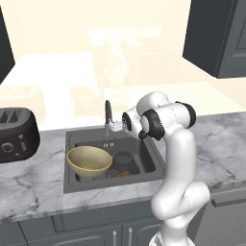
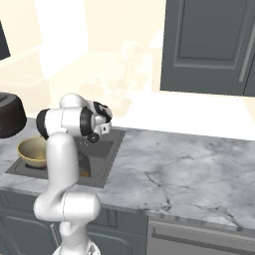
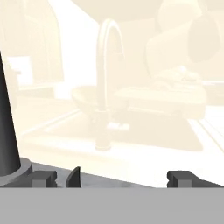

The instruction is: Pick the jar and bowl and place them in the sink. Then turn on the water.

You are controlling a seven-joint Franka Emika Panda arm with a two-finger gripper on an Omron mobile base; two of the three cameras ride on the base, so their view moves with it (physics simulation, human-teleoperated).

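Note:
The yellowish-tan bowl (image 1: pixel 89 161) (image 2: pixel 32 151) lies tilted in the left part of the dark grey sink (image 1: pixel 148 153) (image 2: pixel 106 154). Beside it, the jar (image 1: pixel 124 161) with its grey lid and brown granules stands on the basin floor. My gripper (image 1: pixel 113 127) (image 3: pixel 127 178) hovers at the sink's back edge, just right of the dark gooseneck tap (image 1: pixel 107 115) (image 3: pixel 7 131), and points at the back wall. Its fingertips (image 3: pixel 73 176) stand wide apart, open, with the tap's dark lever between them. The water is out of view.
A black toaster (image 1: pixel 15 134) (image 2: pixel 9 115) sits on the marble counter left of the sink. Broad marble counter (image 2: pixel 189 169) stretches to the right. Dark upper cabinets (image 1: pixel 218 33) hang at the right, and the glossy back wall mirrors the tap.

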